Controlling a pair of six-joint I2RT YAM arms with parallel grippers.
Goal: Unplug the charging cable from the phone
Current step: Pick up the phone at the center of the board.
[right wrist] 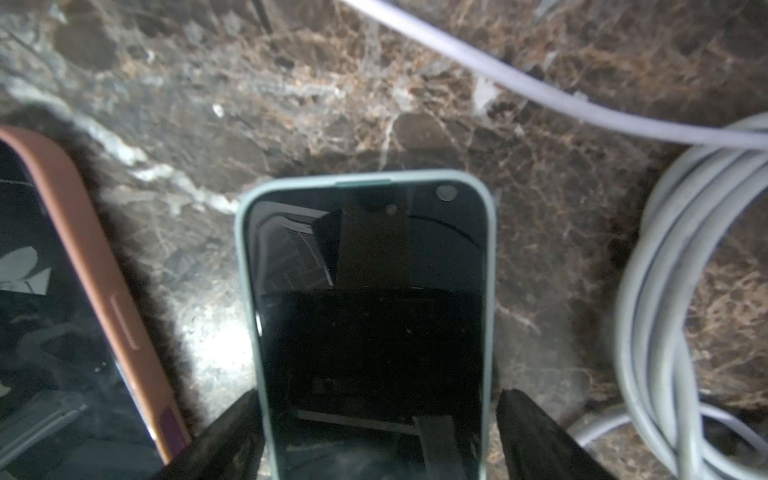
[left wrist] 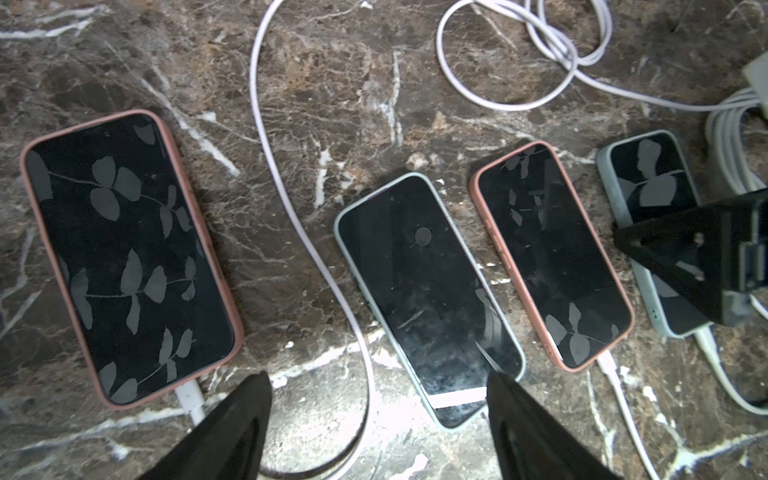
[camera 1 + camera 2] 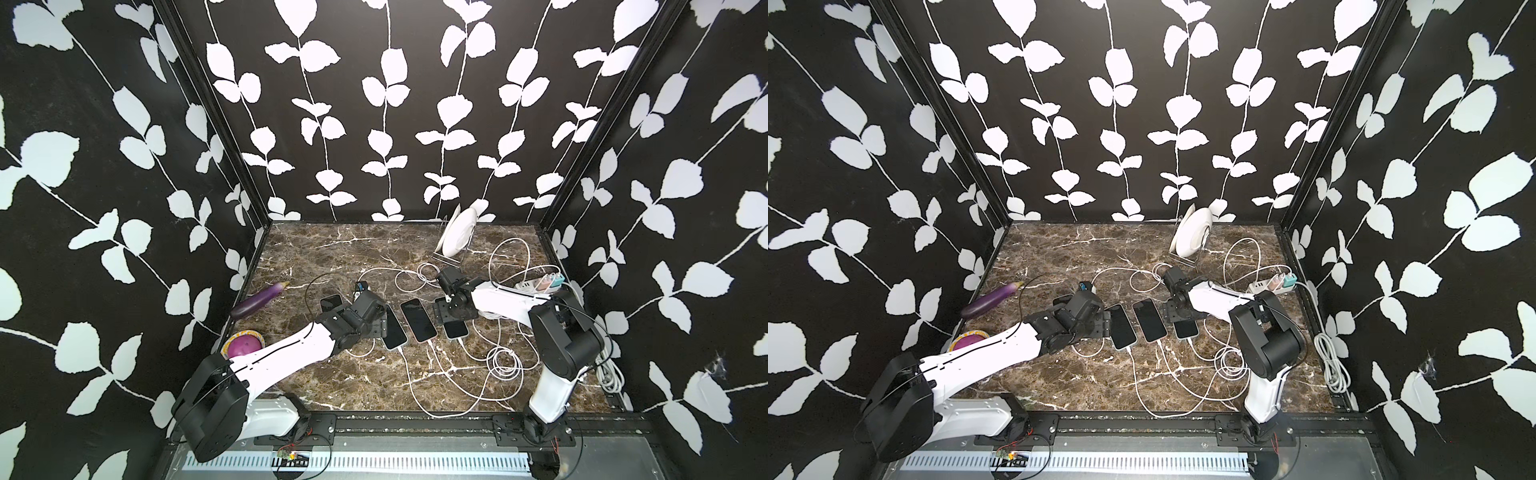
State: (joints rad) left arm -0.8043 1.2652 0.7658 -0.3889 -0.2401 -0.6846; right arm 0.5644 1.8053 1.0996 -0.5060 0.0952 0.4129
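Note:
Four phones lie side by side on the marble table [image 3: 332, 249], each with a white charging cable at its near end. My right gripper [image 1: 380, 419] is open, one finger on either side of the pale green phone [image 1: 370, 311] farthest right [image 3: 456, 330]. A thin gap shows beside one finger. That phone's cable plug [image 2: 706, 338] shows in the left wrist view and is hidden in the right wrist view. My left gripper [image 2: 376, 395] hangs open and low by the near end of a pale-cased phone [image 2: 428, 299]. A white cable [image 2: 357, 357] runs between its fingers.
Pink-cased phones [image 2: 129, 257] [image 2: 552, 257] lie among the others. Loose white cable loops [image 3: 505, 361] cover the right half, leading to a power strip [image 3: 536, 286]. A grey cord coil [image 1: 673, 291], a plate in a rack [image 3: 459, 232], an eggplant [image 3: 259, 300] and a bowl [image 3: 243, 344] stand around.

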